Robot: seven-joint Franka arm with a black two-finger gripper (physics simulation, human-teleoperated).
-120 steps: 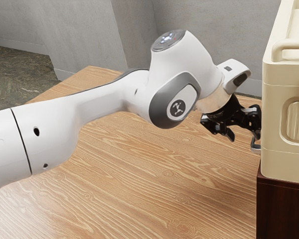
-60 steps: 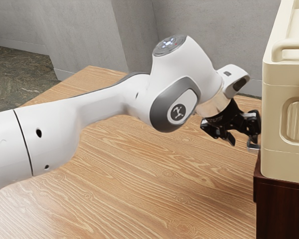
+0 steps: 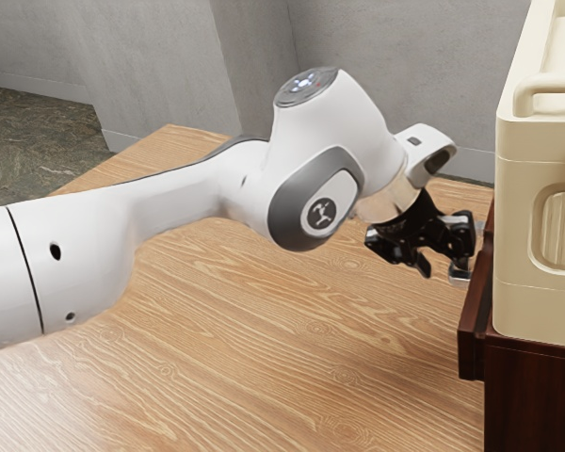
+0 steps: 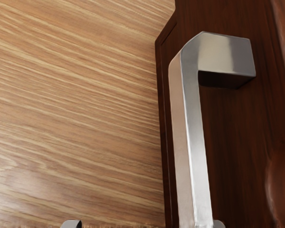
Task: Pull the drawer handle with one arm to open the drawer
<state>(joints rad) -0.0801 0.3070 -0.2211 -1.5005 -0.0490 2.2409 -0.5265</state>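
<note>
Bright, diffuse light, soft glare on tabletop (image 4: 26, 183) and handle (image 4: 195, 142)

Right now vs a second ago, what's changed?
The drawer has come partly out toward the exterior view's left; its handle and my gripper moved the same way. Nothing newly clamped or let go: the fingers stand apart, one at the handle. The cabinet and cream box stayed put.
</note>
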